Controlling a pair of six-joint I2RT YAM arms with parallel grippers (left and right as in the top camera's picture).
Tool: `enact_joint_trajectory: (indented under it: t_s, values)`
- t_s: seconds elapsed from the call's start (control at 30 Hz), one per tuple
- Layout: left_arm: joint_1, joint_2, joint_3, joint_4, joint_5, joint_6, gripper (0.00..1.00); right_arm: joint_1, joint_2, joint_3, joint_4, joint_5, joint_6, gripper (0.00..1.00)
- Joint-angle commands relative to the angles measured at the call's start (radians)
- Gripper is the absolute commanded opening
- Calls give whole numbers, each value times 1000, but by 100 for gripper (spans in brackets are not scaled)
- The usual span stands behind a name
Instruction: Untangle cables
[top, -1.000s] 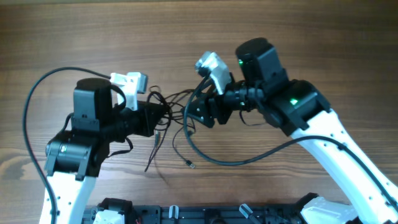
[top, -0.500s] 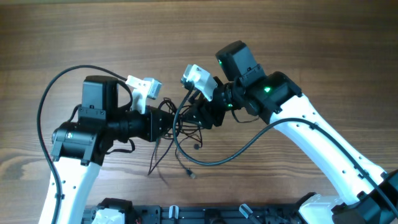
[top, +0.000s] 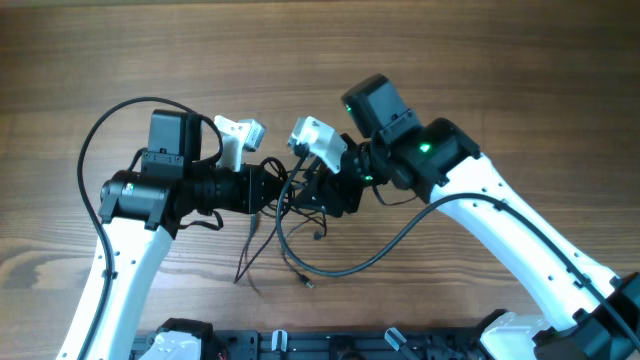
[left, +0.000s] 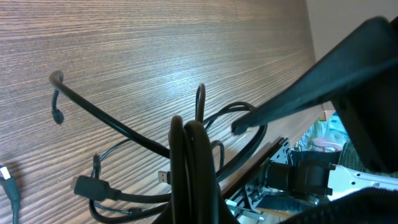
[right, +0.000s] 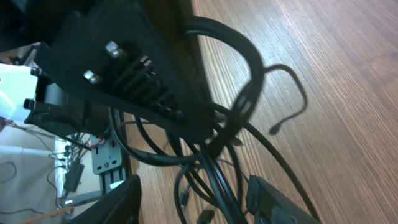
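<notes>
The left pincer (top: 270, 188) is clamped tight on a gathered bunch of the cables (left: 189, 168), which run straight into its grip and fan out beyond it into loops and loose ends with small plugs. The right pincer (right: 199, 196) sits just beside it, jaws partly apart, with several strands of the knot passing between its fingers but none pinched that I can see. Below the two, the free ends trail down onto the wooden counter (top: 480, 60). This looks like the step of picking one strand out of the knot while the other side anchors it. The next move likely calls for closing on a single cord, then drawing away gently.
</notes>
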Motion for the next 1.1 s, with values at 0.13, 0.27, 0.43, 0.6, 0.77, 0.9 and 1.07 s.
enact_joint_trajectory:
  t_s: [0.13, 0.27, 0.43, 0.6, 0.77, 0.9, 1.07]
  values:
    - [3, -2, 22, 7, 8, -2, 4, 34, 98, -16, 5, 28, -16, 44]
    - [3, -2, 22, 11, -18, -2, 4, 32, 104, -11, 13, 93, 98, 4]
    - [3, -3, 22, 10, -261, -3, 4, -27, -6, 28, 9, 309, 443, 4]
    - [3, -14, 22, 11, -341, -10, 4, -173, -177, 28, -68, 627, 773, 4]
    - [3, -40, 22, 20, -389, -10, 4, -286, -186, 27, -180, 811, 885, 4]
    - [3, -94, 22, 68, -380, -10, 4, -362, -156, 27, -205, 756, 853, 4]
    - [3, -218, 22, 182, -257, -9, 4, -365, -169, 47, -91, 126, 454, 50]
